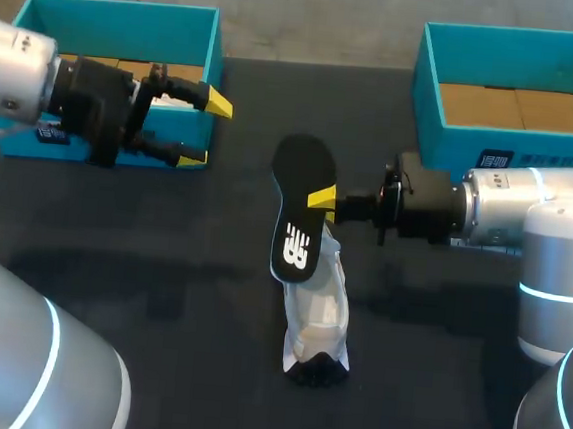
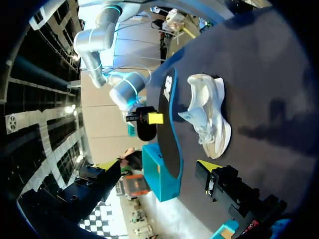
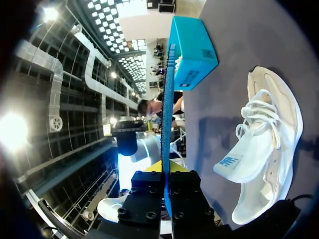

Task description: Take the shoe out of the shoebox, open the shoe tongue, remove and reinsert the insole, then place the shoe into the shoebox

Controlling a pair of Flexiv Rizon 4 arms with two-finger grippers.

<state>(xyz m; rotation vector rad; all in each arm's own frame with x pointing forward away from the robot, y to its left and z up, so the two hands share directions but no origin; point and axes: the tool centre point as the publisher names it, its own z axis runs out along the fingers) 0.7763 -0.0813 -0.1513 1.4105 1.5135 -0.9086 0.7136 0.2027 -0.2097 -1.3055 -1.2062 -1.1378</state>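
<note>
Right claw (image 1: 319, 199) pinching black insole (image 1: 303, 176) (lifted off the table) by white shoe (image 1: 320, 313), left claw (image 1: 204, 129) spread near teal shoebox (image 1: 124, 12)

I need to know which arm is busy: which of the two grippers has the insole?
The right gripper, shut on the black insole. The left gripper is open and empty, near the left teal shoebox.

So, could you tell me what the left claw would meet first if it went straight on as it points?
Probably the black insole, held on edge by the right claw and lying ahead between its open fingers; depth is unclear.
</note>
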